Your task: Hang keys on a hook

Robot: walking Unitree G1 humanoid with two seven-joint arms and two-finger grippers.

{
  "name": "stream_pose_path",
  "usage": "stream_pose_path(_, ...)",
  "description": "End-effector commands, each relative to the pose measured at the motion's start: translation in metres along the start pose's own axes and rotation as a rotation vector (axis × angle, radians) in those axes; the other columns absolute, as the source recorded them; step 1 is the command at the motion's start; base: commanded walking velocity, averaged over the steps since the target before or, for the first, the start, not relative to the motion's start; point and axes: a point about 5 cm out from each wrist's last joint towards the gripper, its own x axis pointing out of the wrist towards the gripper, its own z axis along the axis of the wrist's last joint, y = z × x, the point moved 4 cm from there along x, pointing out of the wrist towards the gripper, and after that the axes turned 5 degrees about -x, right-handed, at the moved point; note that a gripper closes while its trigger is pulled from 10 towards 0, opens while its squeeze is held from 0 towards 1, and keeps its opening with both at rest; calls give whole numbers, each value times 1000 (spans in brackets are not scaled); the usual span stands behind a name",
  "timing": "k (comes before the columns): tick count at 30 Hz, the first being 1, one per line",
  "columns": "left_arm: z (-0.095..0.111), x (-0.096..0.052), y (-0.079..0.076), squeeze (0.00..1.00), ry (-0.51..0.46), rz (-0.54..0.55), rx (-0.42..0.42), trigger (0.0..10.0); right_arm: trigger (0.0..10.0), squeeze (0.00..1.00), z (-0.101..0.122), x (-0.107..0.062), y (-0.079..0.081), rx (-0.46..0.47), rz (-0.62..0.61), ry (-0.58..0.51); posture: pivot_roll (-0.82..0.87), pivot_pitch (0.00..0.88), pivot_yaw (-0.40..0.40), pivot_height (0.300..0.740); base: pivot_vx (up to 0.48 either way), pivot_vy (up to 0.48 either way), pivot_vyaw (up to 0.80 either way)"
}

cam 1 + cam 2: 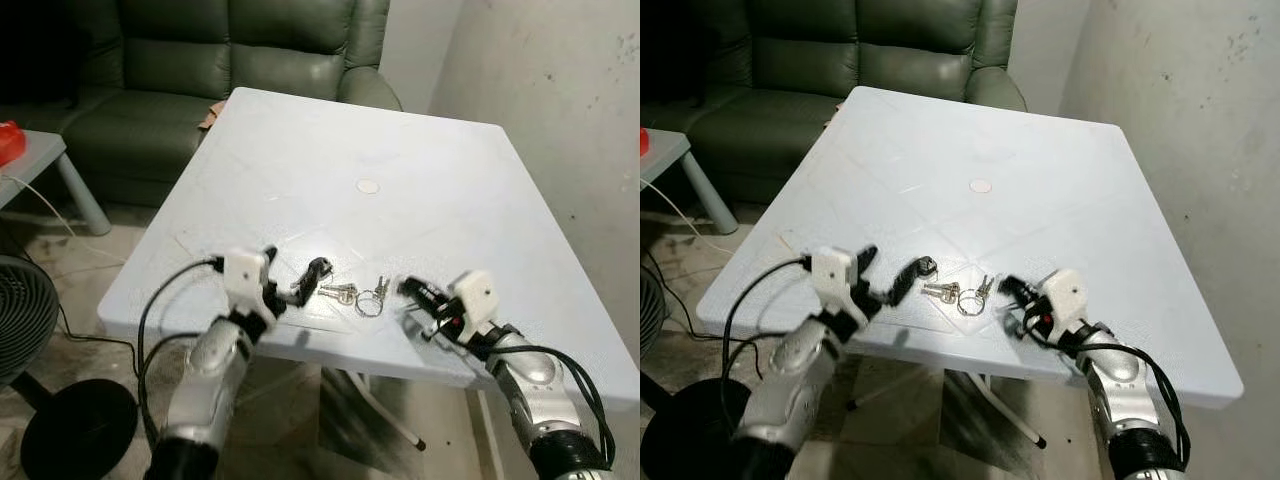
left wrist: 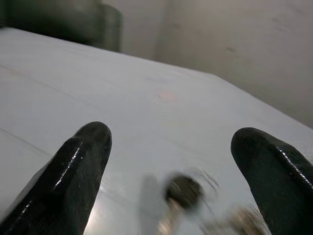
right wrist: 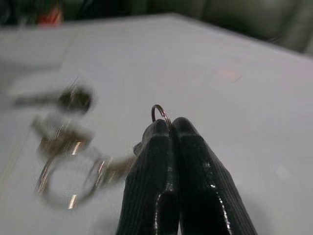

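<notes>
We look down on a pale white tabletop [image 1: 380, 140]. Behind it stands a dark green leather sofa [image 1: 230, 60]; to its right rises a scuffed off-white wall [image 1: 560, 120]. Left of it we see a grey side table [image 1: 45, 160], a black fan [image 1: 20, 310] and patterned tile floor [image 1: 100, 250].

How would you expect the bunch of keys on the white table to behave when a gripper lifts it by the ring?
The keys lie splayed loosely on one ring, so they would probably dangle and swing. Small thin metal, likely light. On the smooth table they may slide if nudged.
</notes>
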Motion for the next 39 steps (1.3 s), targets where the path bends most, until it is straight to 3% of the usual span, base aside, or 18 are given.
stream_pose_path(1,8,12,8,0,-15,54,5,10000,0,0,21,6,-13,27,-80,-84,35,41,-96,711,0,0,0)
stream_pose_path(4,14,18,11,0,-28,72,11,10000,0,0,26,8,-15,36,-100,-108,31,37,-93,711,0,0,0)
stream_pose_path(6,31,34,19,0,-54,113,54,10000,0,0,43,10,-23,69,-176,-176,25,30,-88,711,0,0,0)
stream_pose_path(9,47,45,25,0,-87,148,119,10000,0,0,56,10,-28,103,-242,-228,13,18,-80,711,0,0,0)
stream_pose_path(11,57,49,31,0,-103,169,109,10000,0,0,65,7,-33,119,-300,-261,13,18,-80,711,0,0,0)
stream_pose_path(14,57,50,37,0,-72,186,74,10000,0,0,69,4,-37,150,-359,-282,4,11,-74,711,0,0,0)
stream_pose_path(15,55,51,39,0,-55,182,4,10000,0,0,72,2,-39,185,-398,-298,4,11,-74,711,0,0,0)
stream_pose_path(20,56,46,44,0,-59,181,40,10000,0,0,72,-6,-41,208,-484,-294,-9,9,-58,711,0,0,0)
stream_pose_path(24,49,37,53,0,-29,192,-23,10000,0,0,67,-16,-32,274,-545,-284,-17,8,-44,711,0,0,0)
stream_pose_path(28,58,31,52,0,-62,170,29,10000,0,0,72,-20,-23,278,-565,-289,-19,9,-47,711,0,0,0)
stream_pose_path(29,60,31,52,0,-71,169,42,10000,392,0,73,-20,-22,276,-566,-290,-19,9,-47,711,0,0,0)
stream_pose_path(30,61,30,52,0,-77,169,52,10000,6235,0,73,-20,-21,276,-567,-292,-21,9,-46,711,0,0,0)
stream_pose_path(31,63,30,52,0,-86,166,54,10000,6235,0,75,-20,-21,261,-568,-289,-23,10,-45,711,0,0,0)
stream_pose_path(32,64,29,51,0,-90,163,53,10000,10000,0,76,-19,-20,247,-568,-289,-25,10,-45,711,0,0,0)
stream_pose_path(35,66,28,51,0,-99,163,55,10000,10000,0,80,-18,-18,215,-561,-288,-27,12,-43,711,0,0,0)
stream_pose_path(39,71,21,50,0,-155,156,39,10000,10000,0,72,-19,-19,135,-580,-203,-29,13,-42,711,0,0,0)
